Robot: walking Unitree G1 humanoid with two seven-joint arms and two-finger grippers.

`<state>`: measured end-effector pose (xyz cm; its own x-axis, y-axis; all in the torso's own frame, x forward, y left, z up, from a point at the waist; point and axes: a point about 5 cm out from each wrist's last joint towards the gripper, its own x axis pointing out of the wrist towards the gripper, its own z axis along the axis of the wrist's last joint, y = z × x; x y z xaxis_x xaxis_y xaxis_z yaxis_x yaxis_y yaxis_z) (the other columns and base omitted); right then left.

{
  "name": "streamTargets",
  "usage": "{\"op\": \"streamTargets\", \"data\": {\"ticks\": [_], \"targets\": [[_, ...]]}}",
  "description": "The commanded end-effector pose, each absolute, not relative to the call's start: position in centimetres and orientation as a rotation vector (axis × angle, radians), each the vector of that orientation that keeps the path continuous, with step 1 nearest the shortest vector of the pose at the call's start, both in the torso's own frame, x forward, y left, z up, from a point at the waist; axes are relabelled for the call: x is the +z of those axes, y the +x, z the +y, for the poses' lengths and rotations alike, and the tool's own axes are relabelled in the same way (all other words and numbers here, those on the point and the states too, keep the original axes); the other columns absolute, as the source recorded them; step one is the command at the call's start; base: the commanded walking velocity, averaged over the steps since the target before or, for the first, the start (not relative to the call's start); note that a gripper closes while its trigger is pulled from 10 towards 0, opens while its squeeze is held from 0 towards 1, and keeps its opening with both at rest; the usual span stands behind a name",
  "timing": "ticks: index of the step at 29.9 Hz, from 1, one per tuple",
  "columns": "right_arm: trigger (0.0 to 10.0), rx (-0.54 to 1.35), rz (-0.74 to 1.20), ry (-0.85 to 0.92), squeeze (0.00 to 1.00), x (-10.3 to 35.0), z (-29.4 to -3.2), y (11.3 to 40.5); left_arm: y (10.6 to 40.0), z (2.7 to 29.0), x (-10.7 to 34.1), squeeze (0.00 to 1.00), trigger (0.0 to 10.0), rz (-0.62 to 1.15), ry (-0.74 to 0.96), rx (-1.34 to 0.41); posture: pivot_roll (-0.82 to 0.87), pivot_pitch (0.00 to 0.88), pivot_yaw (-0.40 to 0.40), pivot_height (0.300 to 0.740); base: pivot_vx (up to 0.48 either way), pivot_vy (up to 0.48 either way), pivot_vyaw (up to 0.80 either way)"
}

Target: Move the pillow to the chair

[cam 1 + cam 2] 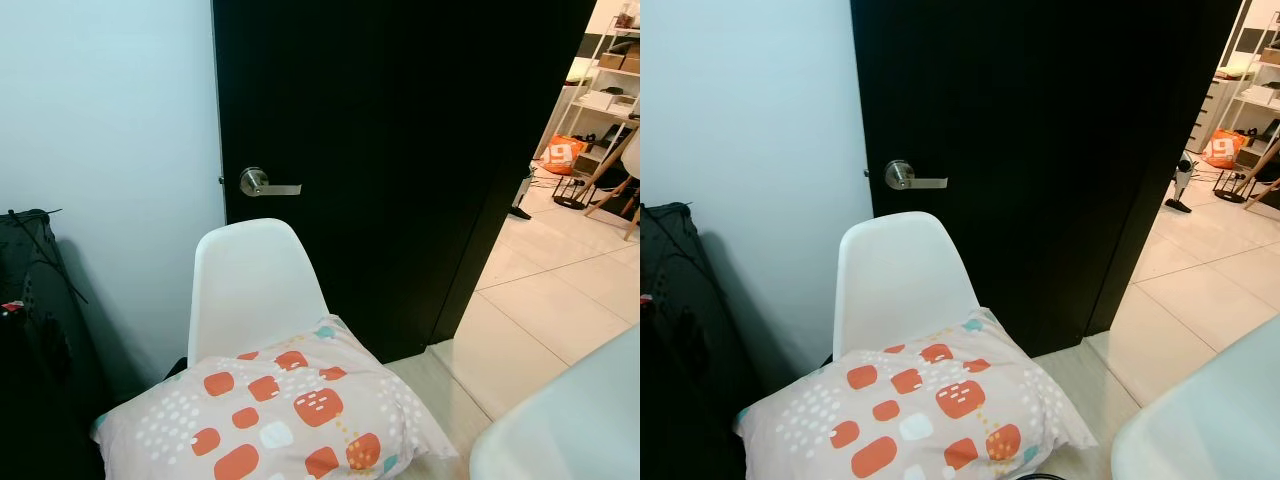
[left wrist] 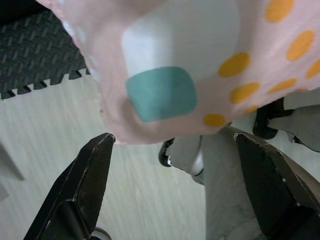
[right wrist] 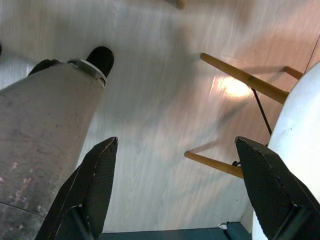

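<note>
Already the patterned pillow [image 1: 275, 415] lies on the white chair [image 1: 250, 285] seat, so placing looks finished. Both the left gripper [image 2: 175, 185] and right gripper [image 3: 175, 185] hang with fingers spread, empty; next, probably step away.

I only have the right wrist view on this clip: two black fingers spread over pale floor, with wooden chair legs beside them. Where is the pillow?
Observer: In the head views, the pink pillow with orange patches lies on the white plastic chair, its far edge against the chair's backrest.
Operator: Is the left gripper holding it?
Observer: No. In the left wrist view the left gripper is open, its fingers spread apart below an overhanging edge of the pillow, with nothing between them.
Operator: What is behind the chair?
Observer: A black door with a silver lever handle, standing right behind the backrest.
</note>
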<state>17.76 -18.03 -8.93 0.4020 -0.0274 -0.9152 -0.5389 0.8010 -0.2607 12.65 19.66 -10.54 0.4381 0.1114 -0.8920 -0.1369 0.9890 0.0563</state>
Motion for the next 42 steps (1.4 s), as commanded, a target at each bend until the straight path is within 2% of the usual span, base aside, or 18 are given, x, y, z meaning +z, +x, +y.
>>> {"op": "streamTargets", "data": {"ticks": [1, 19, 31, 42], "targets": [[10.0, 0.352, 1.124, -0.589, 0.00, -9.0, -18.0, 17.6, 12.4, 19.3, -10.7, 0.00, 10.0, 1.120, -0.024, 0.140, 0.09, 0.000, -0.106, 0.740, 0.000, 0.000, 0.00], [10.0, 0.382, 1.125, -0.586, 0.00, -9.0, -18.2, 17.5, 12.2, 18.7, -10.8, 0.00, 10.0, 1.125, -0.040, 0.128, 0.07, 0.001, -0.117, 0.740, 0.000, 0.000, 0.00], [10.0, 0.424, 1.148, -0.631, 0.00, -9.3, -18.4, 16.8, 12.1, 19.3, -10.8, 0.00, 10.0, 1.122, -0.030, 0.135, 0.10, 0.000, -0.125, 0.740, 0.000, 0.000, 0.00], [10.0, 0.442, 1.163, -0.656, 0.00, -9.2, -18.6, 16.9, 11.9, 19.4, -10.8, 0.00, 10.0, 1.122, -0.037, 0.142, 0.11, 0.000, -0.134, 0.740, 0.000, 0.000, -0.74]]}}
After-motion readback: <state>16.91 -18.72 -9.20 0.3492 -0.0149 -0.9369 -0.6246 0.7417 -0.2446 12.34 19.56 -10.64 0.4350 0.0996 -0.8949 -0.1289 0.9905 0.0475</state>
